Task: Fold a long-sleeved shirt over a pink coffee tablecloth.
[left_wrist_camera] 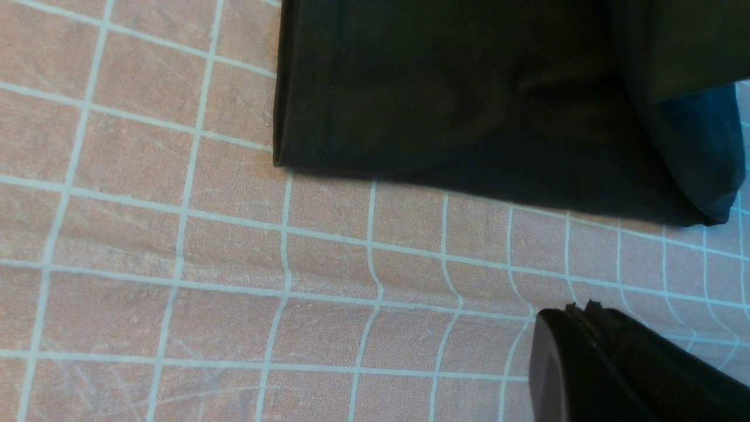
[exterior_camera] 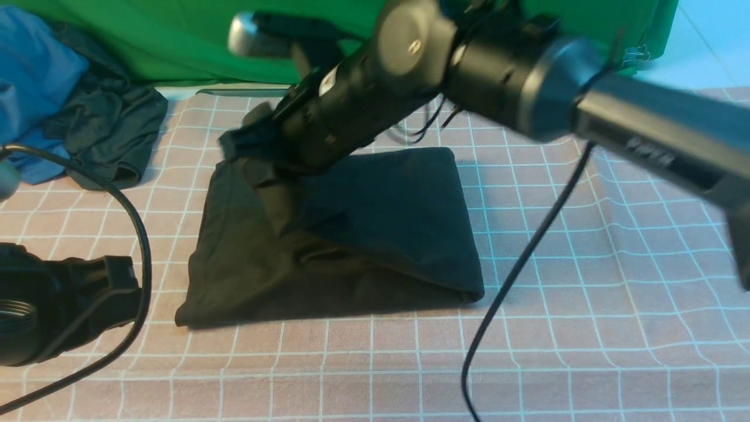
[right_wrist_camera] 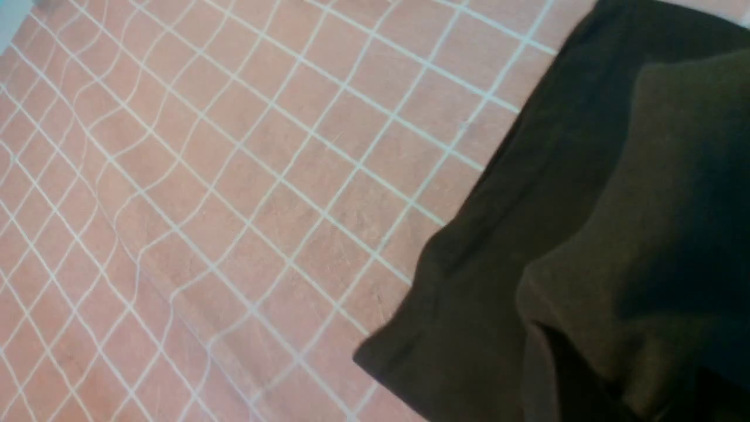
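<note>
Front view, nearest first: the left gripper (exterior_camera: 126, 287) hovers beside the near left corner of the shirt (exterior_camera: 387, 228), jaws fully closed and holding nothing, a black cable looping over it. Just beyond, the black shirt lies folded into a compact block in the middle of the pink cloth (exterior_camera: 586, 305), its near edge thick and rounded. The right arm reaches across from the right, and the right gripper (exterior_camera: 249, 138) sits at the shirt's far left corner, where a flap of fabric is lifted; its jaws pinch that fabric. Farther back lie a dark garment (exterior_camera: 117, 129), a blue garment (exterior_camera: 35, 76) and a green backdrop (exterior_camera: 176, 41). Judging from this, a late fold is in hand. Next, the raised flap likely needs laying flat and smoothing.
</note>
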